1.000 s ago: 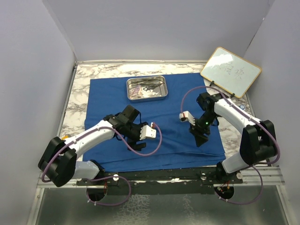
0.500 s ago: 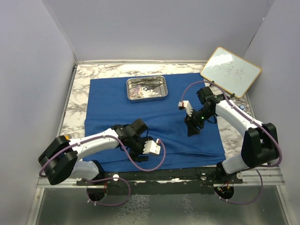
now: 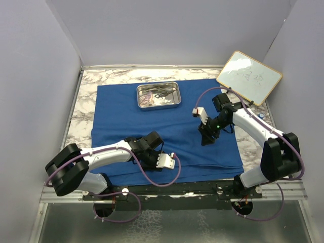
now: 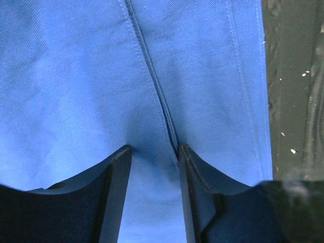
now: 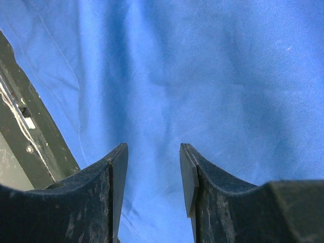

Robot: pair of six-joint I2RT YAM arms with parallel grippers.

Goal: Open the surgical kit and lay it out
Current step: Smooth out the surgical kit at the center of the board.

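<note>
On blue cloth point(image 3: 121, 116), steel tray point(image 3: 179, 94), instruments point(image 3: 159, 89) and white gauze point(image 3: 164, 101) inside

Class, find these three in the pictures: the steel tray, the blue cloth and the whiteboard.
Steel tray point(image 3: 178, 94): overhead view, its right rim.
Blue cloth point(image 3: 119, 109): overhead view, bare patch left of the tray.
Whiteboard point(image 3: 249, 77): overhead view, middle of its white face.

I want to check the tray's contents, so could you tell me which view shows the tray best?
The top external view: the tray shows whole there, on the far part of the cloth, with small metal tools inside, too small to tell apart. Both wrist views look down at cloth; no tray in them.
</note>
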